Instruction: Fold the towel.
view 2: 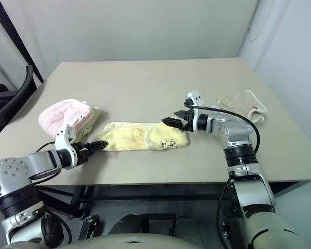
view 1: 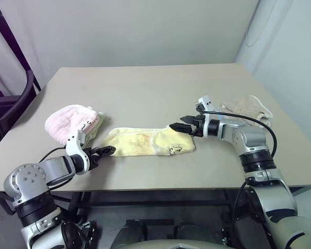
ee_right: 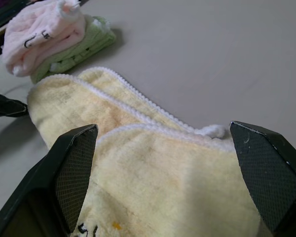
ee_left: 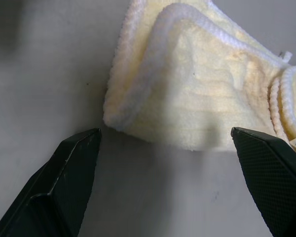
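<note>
Head views: the towel [view 1: 147,141], pale yellow, lies folded into a long strip across the near middle of the surface [view 1: 155,88], a small dark motif near its right end. The left hand [view 1: 107,151], fingers spread, sits just off the strip's left end, not touching. The right hand [view 1: 180,126], fingers spread, hovers at the strip's right end. A pink towel [view 1: 70,122] on a green towel [view 1: 95,126] lies near the left end; a beige towel [view 1: 247,107] lies well apart on the right.

Left wrist view: the towel's rounded end with white edging lies just beyond and between the spread fingers [ee_left: 64,182].

Right wrist view: layered towel folds lie between the spread fingers [ee_right: 71,173]; contact cannot be told.
</note>
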You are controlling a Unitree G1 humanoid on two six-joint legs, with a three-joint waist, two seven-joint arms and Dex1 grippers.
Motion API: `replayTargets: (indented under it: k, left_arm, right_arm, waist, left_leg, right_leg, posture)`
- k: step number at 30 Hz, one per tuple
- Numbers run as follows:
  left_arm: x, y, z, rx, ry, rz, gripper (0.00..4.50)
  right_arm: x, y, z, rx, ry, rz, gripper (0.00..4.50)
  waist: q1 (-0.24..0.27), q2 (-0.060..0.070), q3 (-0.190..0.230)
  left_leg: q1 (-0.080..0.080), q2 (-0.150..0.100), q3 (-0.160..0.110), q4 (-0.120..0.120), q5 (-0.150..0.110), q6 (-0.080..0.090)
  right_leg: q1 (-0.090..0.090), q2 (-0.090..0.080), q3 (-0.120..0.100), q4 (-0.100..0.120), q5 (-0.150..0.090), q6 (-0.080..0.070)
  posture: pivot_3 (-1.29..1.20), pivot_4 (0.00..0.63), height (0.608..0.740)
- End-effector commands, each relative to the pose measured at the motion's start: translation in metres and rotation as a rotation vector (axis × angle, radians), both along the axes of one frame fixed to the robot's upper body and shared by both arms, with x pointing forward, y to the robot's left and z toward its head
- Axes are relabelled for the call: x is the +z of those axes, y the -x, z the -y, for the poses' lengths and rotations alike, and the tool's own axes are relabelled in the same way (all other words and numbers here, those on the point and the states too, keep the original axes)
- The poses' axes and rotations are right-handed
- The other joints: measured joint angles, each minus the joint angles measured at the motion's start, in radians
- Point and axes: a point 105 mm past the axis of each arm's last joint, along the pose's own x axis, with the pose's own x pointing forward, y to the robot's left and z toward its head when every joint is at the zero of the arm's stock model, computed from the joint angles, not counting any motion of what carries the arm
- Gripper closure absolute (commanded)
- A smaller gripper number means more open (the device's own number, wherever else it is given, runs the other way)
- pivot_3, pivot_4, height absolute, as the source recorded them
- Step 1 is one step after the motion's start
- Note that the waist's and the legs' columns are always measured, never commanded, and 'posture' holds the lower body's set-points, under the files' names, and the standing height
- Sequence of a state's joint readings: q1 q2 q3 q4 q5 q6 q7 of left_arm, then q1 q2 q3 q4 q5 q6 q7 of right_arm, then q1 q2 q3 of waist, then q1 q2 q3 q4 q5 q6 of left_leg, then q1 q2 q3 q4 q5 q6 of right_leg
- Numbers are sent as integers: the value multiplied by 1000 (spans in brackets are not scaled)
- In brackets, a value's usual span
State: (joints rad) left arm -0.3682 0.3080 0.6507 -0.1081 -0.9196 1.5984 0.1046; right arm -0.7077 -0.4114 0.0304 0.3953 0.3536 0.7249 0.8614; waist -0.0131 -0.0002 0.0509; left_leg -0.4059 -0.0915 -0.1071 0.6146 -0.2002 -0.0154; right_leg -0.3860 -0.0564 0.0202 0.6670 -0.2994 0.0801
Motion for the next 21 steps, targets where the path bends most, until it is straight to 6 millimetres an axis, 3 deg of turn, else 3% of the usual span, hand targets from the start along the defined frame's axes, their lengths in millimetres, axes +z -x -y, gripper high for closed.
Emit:
replayTargets:
  k: [1, 7, 14, 21]
  left_arm:
    - [-1, -9, -6, 62, 6, -2, 0]
    - [-2, -18, 4, 70, 99, -5, 0]
    - [6, -39, 17, 98, 213, 46, 0]
    - [5, -39, 26, 61, 216, 45, 0]
  right_arm:
    - [10, -2, 0, 1, 19, 73, 30]
    - [7, -3, 4, -12, 58, 81, 30]
    - [6, -4, 6, -21, 83, 81, 30]
    - [5, -5, 9, -25, 98, 82, 30]
  waist:
    - [1, 0, 0]
    - [0, 0, 0]
    - [4, 0, 0]
    - [0, -1, 0]
  left_leg:
    - [1, 0, 0, 0, 0, -1]
    - [14, 0, -1, -1, -1, -3]
    - [14, 0, -2, -1, -1, -3]
    - [12, 0, -2, -4, -2, -2]
  right_leg:
    - [0, 0, 0, 0, 0, 0]
    - [15, 0, -1, -3, -1, -2]
    - [15, 0, -2, -3, -1, -2]
    - [13, 0, -1, -5, 1, 2]
  posture:
    - [0, 0, 740]
    - [0, 0, 740]
    - [0, 0, 740]
    - [0, 0, 740]
